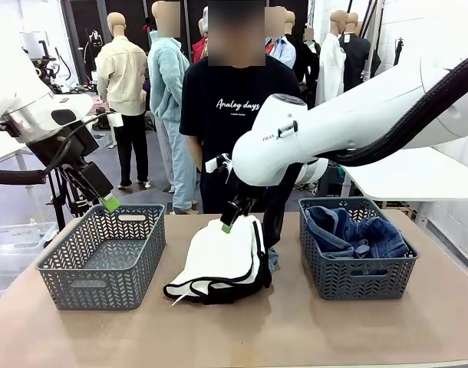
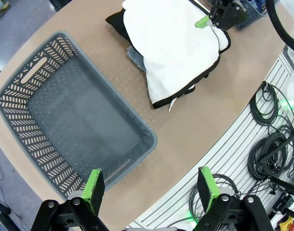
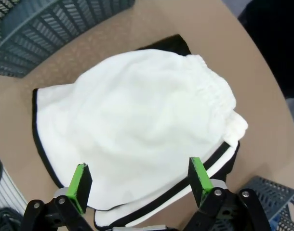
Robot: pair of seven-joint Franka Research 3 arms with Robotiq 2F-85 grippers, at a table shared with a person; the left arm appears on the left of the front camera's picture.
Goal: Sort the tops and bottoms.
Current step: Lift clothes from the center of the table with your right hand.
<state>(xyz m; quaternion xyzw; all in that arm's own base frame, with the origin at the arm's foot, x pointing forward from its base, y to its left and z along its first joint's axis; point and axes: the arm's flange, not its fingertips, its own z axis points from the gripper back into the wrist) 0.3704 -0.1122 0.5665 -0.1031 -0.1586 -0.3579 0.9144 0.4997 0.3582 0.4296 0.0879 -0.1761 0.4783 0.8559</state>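
Observation:
A white top with black trim (image 1: 221, 259) lies in a heap at the table's middle, also seen close up as the white top (image 3: 137, 125). A black garment edge (image 3: 170, 44) pokes out under it. Blue denim bottoms (image 1: 355, 231) fill the right basket (image 1: 357, 277). A sliver of pale blue fabric (image 1: 273, 261) shows at the heap's right side. My right gripper (image 1: 229, 222) hovers open well above the white top's right part, its fingers (image 3: 80, 186) apart with nothing between. My left gripper (image 1: 107, 202) hangs open high over the near end of the left basket (image 1: 103, 285).
The left basket (image 2: 21, 86) is empty inside. A person in a black T-shirt (image 1: 234, 107) stands at the table's far edge behind the heap. Cables (image 2: 272, 144) lie below the table's near edge.

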